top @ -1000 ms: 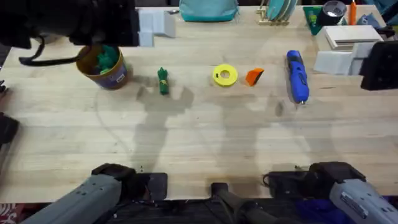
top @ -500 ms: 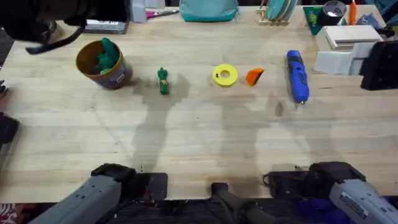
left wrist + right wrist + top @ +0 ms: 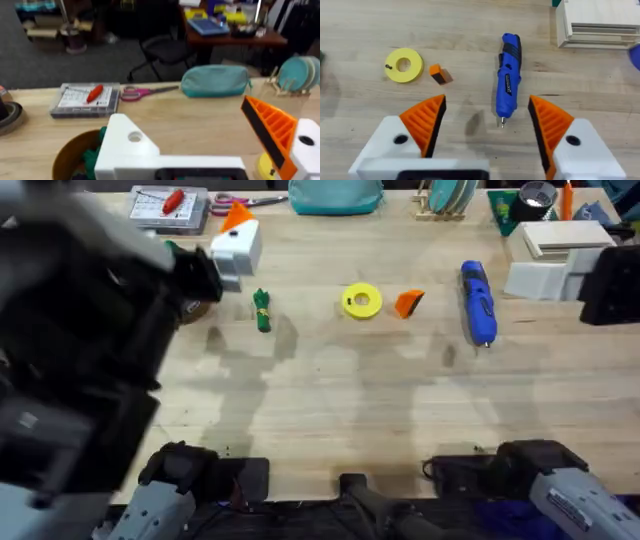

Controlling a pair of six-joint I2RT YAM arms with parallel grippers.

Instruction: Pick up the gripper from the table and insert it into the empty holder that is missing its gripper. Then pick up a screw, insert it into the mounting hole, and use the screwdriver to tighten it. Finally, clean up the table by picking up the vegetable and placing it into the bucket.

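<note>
Even bright light; soft shadows; blurred left arm (image 3: pixel 70 360).

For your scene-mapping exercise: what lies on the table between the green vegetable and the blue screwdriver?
In the overhead view, a flat yellow ring and the loose orange gripper lie between the vegetable and screwdriver.

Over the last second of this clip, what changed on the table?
The left arm swung down from the far left edge and now looms over the bucket, its end effector near the table's back. The vegetable, yellow ring, gripper and screwdriver stayed put.
</note>
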